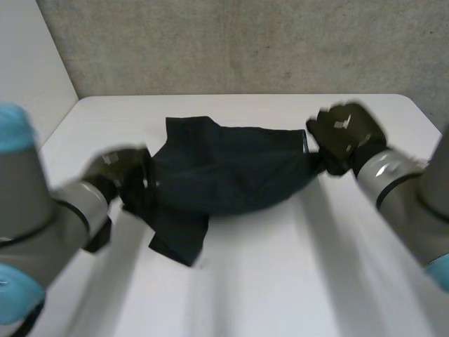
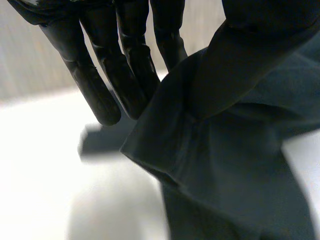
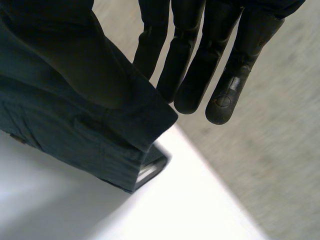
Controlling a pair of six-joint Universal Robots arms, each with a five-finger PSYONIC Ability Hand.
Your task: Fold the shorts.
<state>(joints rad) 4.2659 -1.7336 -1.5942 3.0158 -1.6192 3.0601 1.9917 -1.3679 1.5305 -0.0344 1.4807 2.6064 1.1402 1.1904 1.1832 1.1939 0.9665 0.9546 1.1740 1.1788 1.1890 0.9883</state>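
Dark navy cloth: shorts [image 1: 231, 168] strung between the two hands above the white table [image 1: 280, 281], sagging through the middle, one leg drooping below the left hand [image 1: 116, 175] toward the tabletop. Contact with the surface there: impossible to tell.

Left end pinched between the thumb and straight fingers [image 2: 95, 85] of the left hand, seen close in the left wrist view, with a seamed fold bunched just under the thumb. Right end gripped likewise by the right hand [image 1: 344, 137]: thumb laid over the cloth, straight fingers behind it, a hemmed corner poking out below the grip in the right wrist view, well above the table.

Judged as the lifting and laying-out stage, with no clean fold made yet. To do it well:

- Hold both pinches firm and level.
- Draw the hands gently apart to take out the sag, without tugging hard enough to slip the cloth from under either thumb.
- Lower evenly, hanging edge first, then the held edge over it or beyond it as the fold demands.
- Avoid dropping one end sooner than the other, for fear of a twist.
- Mind the drooping leg, likely to tuck under and crease if dragged.
- Release only after laying the cloth smooth and flat.
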